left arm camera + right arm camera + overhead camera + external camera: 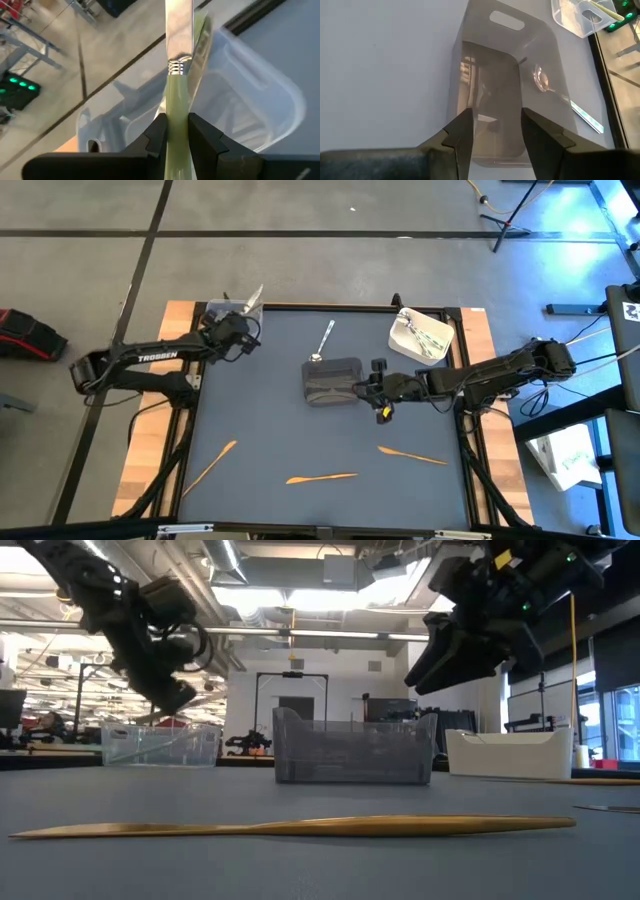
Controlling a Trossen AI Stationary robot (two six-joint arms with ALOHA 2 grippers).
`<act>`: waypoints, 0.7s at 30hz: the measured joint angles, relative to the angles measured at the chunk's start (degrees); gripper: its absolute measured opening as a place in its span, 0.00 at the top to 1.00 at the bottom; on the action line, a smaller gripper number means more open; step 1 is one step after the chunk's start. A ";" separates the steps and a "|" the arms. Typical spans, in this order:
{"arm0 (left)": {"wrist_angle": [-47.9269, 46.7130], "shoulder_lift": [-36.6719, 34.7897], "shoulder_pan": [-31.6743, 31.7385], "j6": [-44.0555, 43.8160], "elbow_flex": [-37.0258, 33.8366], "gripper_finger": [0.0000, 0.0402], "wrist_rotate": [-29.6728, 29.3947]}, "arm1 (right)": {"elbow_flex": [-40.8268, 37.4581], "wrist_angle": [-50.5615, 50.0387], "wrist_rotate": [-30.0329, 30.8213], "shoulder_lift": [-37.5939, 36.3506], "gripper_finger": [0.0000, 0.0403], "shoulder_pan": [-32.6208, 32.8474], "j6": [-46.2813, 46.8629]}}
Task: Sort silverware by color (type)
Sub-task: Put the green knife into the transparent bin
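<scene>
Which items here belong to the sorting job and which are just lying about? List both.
Job:
- green-handled knife with a silver blade, held in the left claw
- three slim orange utensils
- shiny silver spoon

Lying about:
- clear plastic bin
- dark grey bin
- white tray

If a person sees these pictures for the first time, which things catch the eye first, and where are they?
The left gripper holds a pale green-handled knife with a shiny blade over the clear plastic bin at the table's far left corner. The right gripper hangs open beside the dark grey container mid-table. Three slim orange utensils lie along the near edge.
</scene>
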 joint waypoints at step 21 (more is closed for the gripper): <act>2.61 0.00 6.09 10.82 -3.47 0.64 -0.28 | 0.00 -1.86 -0.04 0.00 0.62 0.04 3.45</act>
